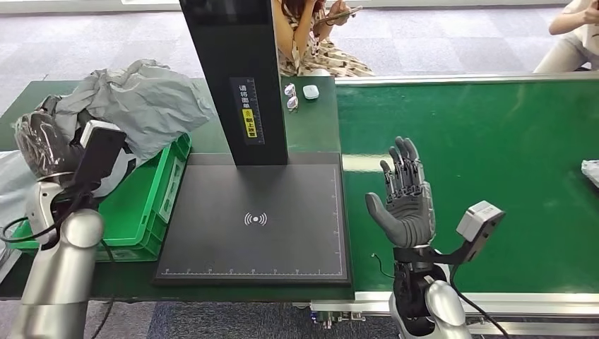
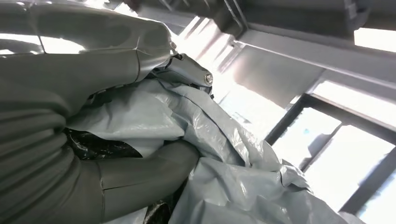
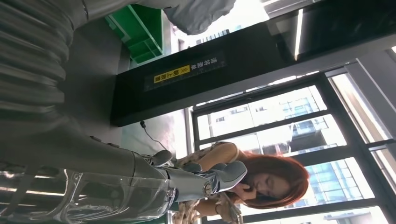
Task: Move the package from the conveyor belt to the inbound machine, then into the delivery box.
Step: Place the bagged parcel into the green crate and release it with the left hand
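Note:
The crumpled grey package hangs over the far end of the green delivery box, left of the inbound machine's black plate. My left hand, covered in clear film, grips the package's left end. In the left wrist view the thumb and fingers of that hand close around folds of the grey bag. My right hand is raised over the green conveyor belt, upright, fingers spread and holding nothing; the right wrist view shows this hand from behind.
The machine's black column rises behind the plate. A white case and glasses lie beside it. Another pale package sits at the belt's right edge. Two people are beyond the table.

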Controlling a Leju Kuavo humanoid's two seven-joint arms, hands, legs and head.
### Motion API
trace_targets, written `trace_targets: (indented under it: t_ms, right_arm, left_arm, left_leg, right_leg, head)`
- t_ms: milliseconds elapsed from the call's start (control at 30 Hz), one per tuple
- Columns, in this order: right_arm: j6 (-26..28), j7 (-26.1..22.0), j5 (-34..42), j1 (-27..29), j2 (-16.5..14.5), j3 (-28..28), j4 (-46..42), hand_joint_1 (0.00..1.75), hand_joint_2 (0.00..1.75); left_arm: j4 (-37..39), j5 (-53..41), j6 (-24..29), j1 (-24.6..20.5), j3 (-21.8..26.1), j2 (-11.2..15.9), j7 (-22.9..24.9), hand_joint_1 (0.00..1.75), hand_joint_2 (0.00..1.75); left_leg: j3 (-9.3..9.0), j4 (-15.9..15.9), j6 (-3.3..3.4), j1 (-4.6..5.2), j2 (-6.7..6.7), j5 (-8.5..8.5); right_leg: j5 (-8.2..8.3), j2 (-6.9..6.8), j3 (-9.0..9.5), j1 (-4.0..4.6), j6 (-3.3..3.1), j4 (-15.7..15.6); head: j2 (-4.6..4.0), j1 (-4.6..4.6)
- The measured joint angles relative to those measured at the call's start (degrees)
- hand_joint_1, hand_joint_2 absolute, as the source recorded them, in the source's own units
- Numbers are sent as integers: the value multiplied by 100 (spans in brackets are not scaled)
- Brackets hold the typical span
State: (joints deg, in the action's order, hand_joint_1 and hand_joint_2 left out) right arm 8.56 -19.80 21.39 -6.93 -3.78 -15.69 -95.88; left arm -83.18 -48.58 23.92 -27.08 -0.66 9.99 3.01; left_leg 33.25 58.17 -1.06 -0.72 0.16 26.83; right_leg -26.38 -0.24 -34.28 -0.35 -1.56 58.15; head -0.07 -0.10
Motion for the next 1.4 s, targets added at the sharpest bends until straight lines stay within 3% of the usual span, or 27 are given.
trace_targets:
  t_ms: [200,467,600,867,1067,1167,1267,1333,1400]
  right_arm:
    - [-81,90,1,-166,-13,0,28,0,175]
    - [-98,130,3,-319,-44,-2,122,0,175]
    - [-107,163,2,-326,-44,-2,149,0,175]
    - [-187,204,-39,-324,-44,-2,157,0,175]
    - [-254,285,-93,-328,-53,-2,158,0,175]
    - [-280,286,-117,-328,-74,-2,158,0,175]
    - [-272,262,-204,-322,-92,-2,166,0,175]
    - [-184,193,-363,-287,-92,4,172,0,87]
    - [-82,97,-546,-193,-92,40,163,0,87]
  left_arm:
    - [1420,-843,-143,-793,40,292,491,175,175]
    - [2610,-1330,-520,-1288,30,547,789,170,175]
    - [2957,-1564,-757,-1332,-19,605,986,0,175]
    - [3201,-1504,-1164,-1338,-39,666,921,0,175]
    - [2526,-1185,-1144,-1219,-39,669,859,0,175]
    - [1972,-886,-868,-1050,-20,680,705,0,175]
    - [1079,-138,-142,-562,111,695,226,0,175]
    - [291,643,320,47,275,655,-334,0,175]
    - [-540,1387,469,799,382,506,-895,0,175]
  left_leg:
    - [2,0,-1,0,3,0]
    - [8,0,0,0,3,0]
    - [8,0,0,0,4,0]
    - [8,0,-1,0,2,0]
    - [9,0,0,0,3,0]
    - [10,-1,-1,0,5,0]
    - [7,-3,-2,1,20,5]
    - [-1,-3,-3,3,35,15]
    - [-7,-2,0,5,41,26]
  right_leg:
    - [0,5,-3,0,0,1]
    - [0,6,-9,0,0,0]
    - [0,6,-9,0,0,0]
    - [0,5,-10,0,0,0]
    - [0,6,-9,0,0,0]
    - [0,7,-7,0,0,1]
    - [-1,23,-8,-1,0,1]
    - [-5,40,-10,-3,3,-3]
    - [-15,47,-10,-4,9,-6]
  head:
    - [0,0]
    - [0,1]
    - [0,1]
    - [0,0]
    - [0,1]
    - [0,1]
    - [0,1]
    - [0,-1]
    - [0,-3]
